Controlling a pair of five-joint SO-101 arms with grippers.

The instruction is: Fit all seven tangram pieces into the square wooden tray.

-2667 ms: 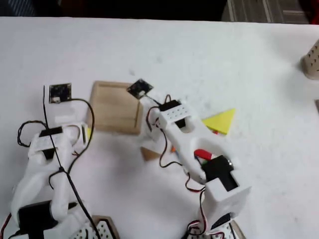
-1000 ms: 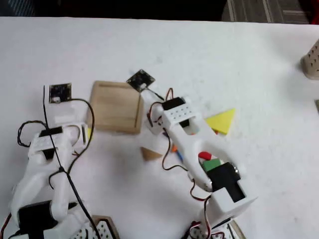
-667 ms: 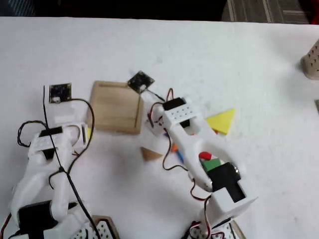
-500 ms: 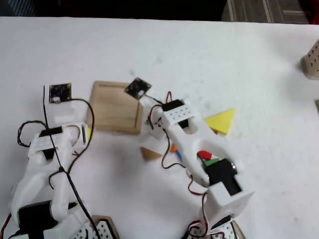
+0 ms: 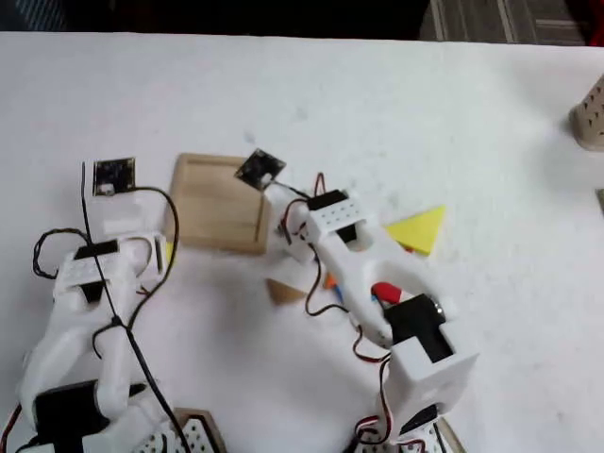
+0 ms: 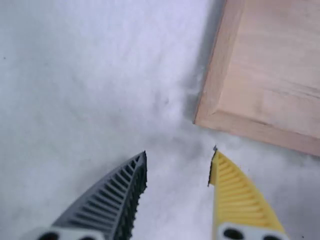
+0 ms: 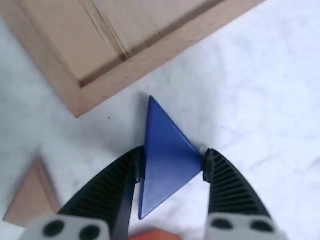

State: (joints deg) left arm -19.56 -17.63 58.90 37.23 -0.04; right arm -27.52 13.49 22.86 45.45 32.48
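The square wooden tray [image 5: 219,203] lies bare on the white table; its corner shows in the right wrist view [image 7: 115,45] and in the left wrist view [image 6: 265,95]. My right gripper [image 7: 172,162] is shut on a blue triangle [image 7: 167,157], just off the tray's near right corner. I cannot tell whether the triangle touches the table. A tan triangle [image 5: 283,291] [image 7: 30,200] lies close by. A yellow triangle [image 5: 418,229], an orange piece [image 5: 328,280] and a red piece [image 5: 385,293] sit partly under the right arm. My left gripper [image 6: 178,162] stands open at the tray's near left corner, holding nothing.
A wooden peg block [image 5: 590,118] stands at the table's far right edge. Loose cables hang from both arms. The arms' bases take up the near edge.
The right arm's wrist has shifted a little back toward the tray's corner after swinging slightly away. The left arm has kept still.
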